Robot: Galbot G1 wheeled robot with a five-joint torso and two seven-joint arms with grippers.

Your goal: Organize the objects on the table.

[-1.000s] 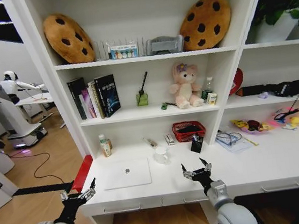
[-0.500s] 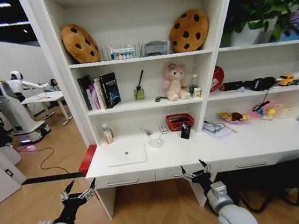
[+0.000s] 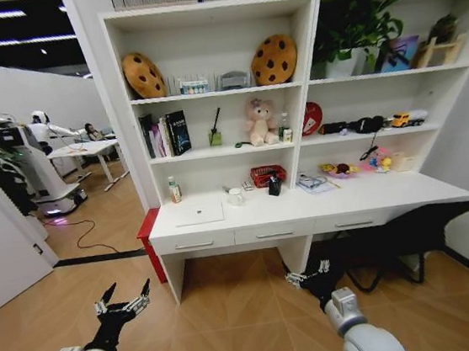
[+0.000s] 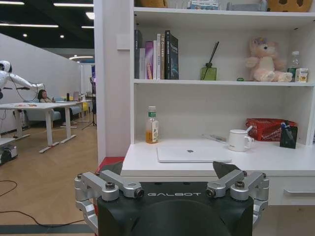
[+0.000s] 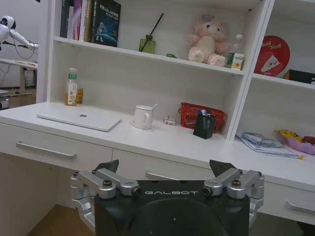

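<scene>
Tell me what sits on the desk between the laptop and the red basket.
A white mug stands between the silver laptop and the red mesh basket, with a tiny item next to the basket; the right wrist view shows it.

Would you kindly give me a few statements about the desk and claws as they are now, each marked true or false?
1. The laptop lies closed on the desk. True.
2. The left claw grips the mug. False: it is open, over the floor, short of the desk.
3. The red basket stands on the desk. True.
4. The right claw is shut on a pen. False: it is open and holds nothing.
5. The bear sits on the desk. False: it sits on a shelf above.
</scene>
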